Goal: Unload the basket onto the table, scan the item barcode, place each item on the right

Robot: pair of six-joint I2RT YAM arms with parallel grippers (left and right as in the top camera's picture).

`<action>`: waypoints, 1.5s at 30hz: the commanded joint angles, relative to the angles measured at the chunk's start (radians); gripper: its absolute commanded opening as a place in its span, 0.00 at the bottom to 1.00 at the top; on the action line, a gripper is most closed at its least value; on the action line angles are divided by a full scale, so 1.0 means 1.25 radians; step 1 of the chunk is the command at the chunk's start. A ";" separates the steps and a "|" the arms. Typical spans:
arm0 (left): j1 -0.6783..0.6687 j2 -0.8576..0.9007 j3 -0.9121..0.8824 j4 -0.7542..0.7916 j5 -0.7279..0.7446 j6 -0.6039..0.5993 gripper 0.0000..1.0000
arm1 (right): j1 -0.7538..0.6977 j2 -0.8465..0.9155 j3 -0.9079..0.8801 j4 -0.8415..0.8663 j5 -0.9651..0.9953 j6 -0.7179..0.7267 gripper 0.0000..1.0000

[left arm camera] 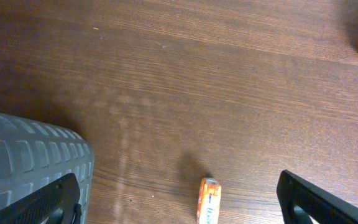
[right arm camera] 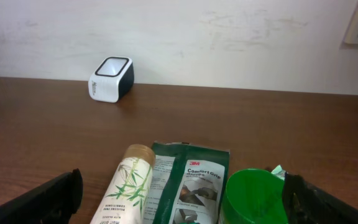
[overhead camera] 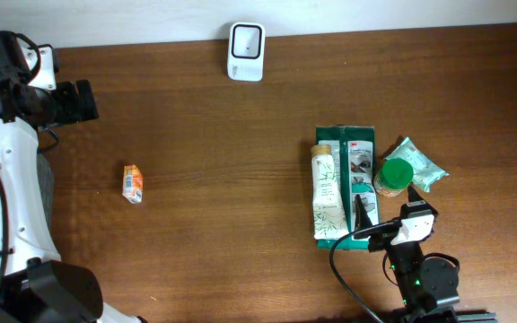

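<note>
Green-lid jar [right arm camera: 253, 196], tube [right arm camera: 126, 186] & green pack [right arm camera: 191, 180] sit together by right end effector [right arm camera: 182, 204], jaws released. Orange packet [left arm camera: 209, 200] lies alone nr left end effector [left arm camera: 178, 208], also released; scanner [overhead camera: 245, 51] at surface's [overhead camera: 196, 135] far edge.

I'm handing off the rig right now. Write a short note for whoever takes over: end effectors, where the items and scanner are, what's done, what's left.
Left end effector: open, empty, over the table, aimed toward the orange pack, which lies alone on the left side.
Right end effector: open, empty, at the near edge of the right-hand cluster: tube, green packet, jar, pouch.
Scanner: at the table's far edge, apart from all items.
Done: nothing picked up; every item is on the table.
To do: grasp an item and bring its barcode to the scanner.
</note>
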 commanded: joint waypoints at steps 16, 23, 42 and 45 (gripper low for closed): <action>-0.132 -0.804 -1.108 1.096 -0.024 0.005 0.99 | -0.007 -0.009 -0.008 0.002 0.005 -0.005 0.98; -0.173 -1.193 -1.455 1.083 -0.111 0.015 0.99 | -0.007 -0.009 -0.008 0.002 0.005 -0.005 0.98; -0.202 -1.402 -1.455 0.791 -0.108 0.014 0.99 | -0.007 -0.009 -0.008 0.002 0.005 -0.005 0.98; -0.202 -1.402 -1.455 0.791 -0.108 0.014 0.99 | -0.007 -0.009 -0.008 0.002 0.005 -0.005 0.98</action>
